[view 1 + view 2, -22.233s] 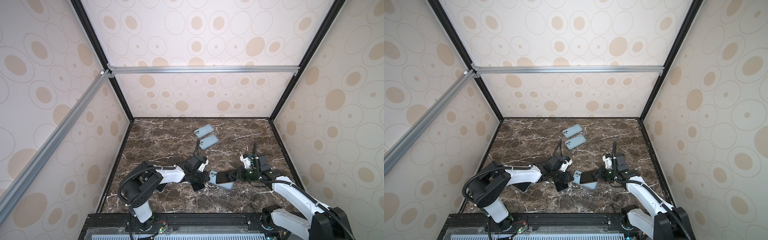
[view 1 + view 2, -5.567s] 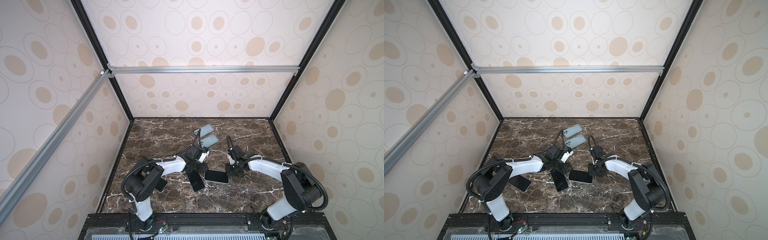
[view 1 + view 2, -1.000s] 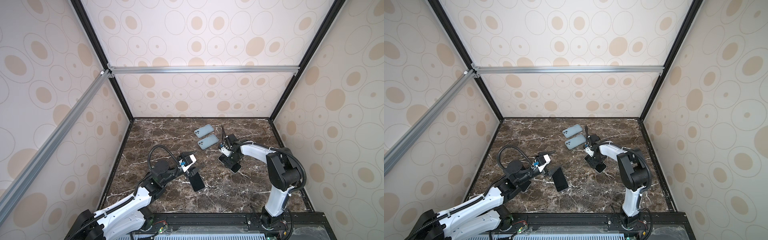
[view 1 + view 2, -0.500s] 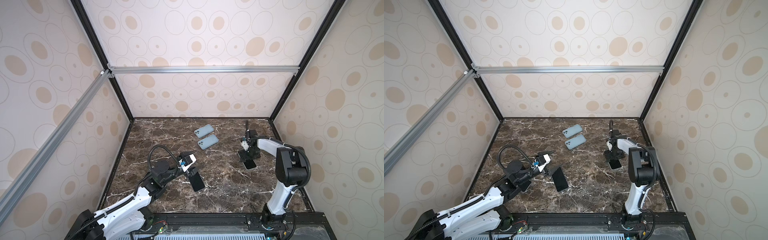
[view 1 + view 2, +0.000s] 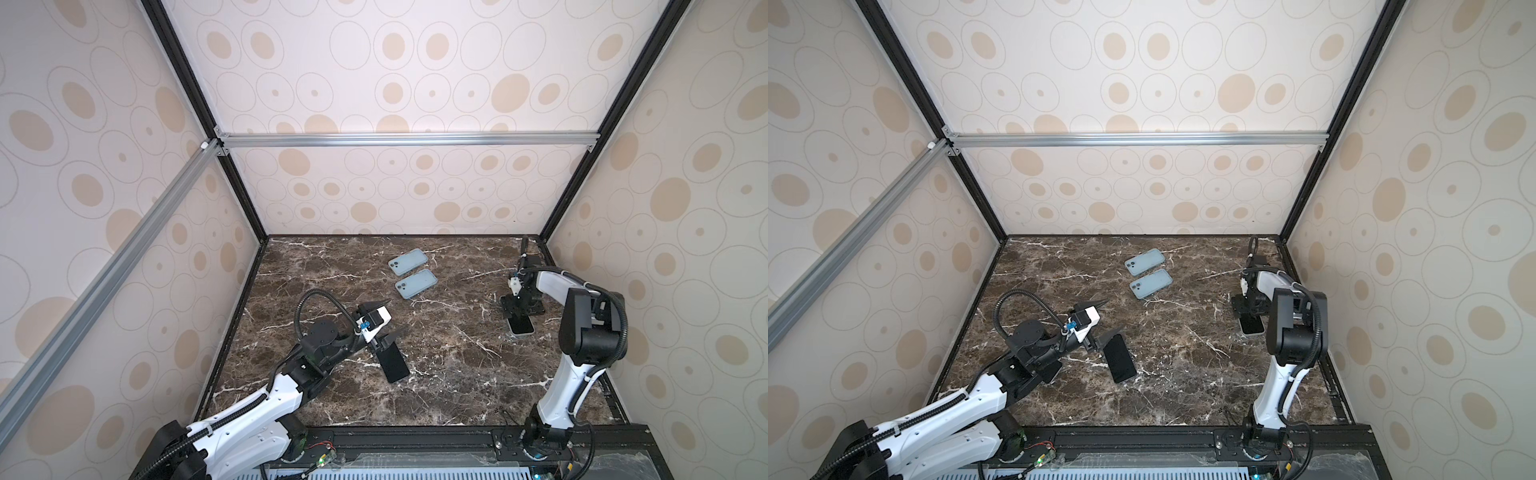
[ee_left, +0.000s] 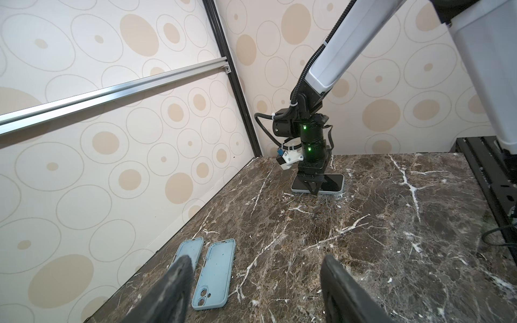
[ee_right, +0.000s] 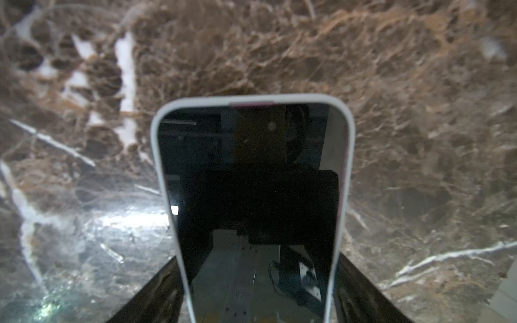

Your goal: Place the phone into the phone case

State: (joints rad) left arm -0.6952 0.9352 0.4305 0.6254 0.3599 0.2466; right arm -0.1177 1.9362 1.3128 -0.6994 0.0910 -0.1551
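Three spotted walls [image 5: 395, 83]; marble tabletop [image 5: 457, 374], perhaps scuffed, bears cased phone [image 5: 522, 327].

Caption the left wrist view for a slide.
Right gripper straddles the cased phone on the table; two empty blue cases lie side by side.

**Where your four cameras look**

Your two top views sit side by side, high above the front edge. They look down and toward the back wall [image 5: 395, 187]. From far off, both take in the whole surface [image 5: 457, 374], the left arm [image 5: 257, 405] and the right arm [image 5: 582, 320].

Your left wrist camera sits low over the surface's left part and faces across it toward the back right corner. With both top views it shares the blue cases [image 6: 215, 274], the right arm and the phone [image 6: 333, 183] under that arm.

Your right wrist camera points almost straight down, very close. That same phone fills the middle of its picture, with only marble around it.
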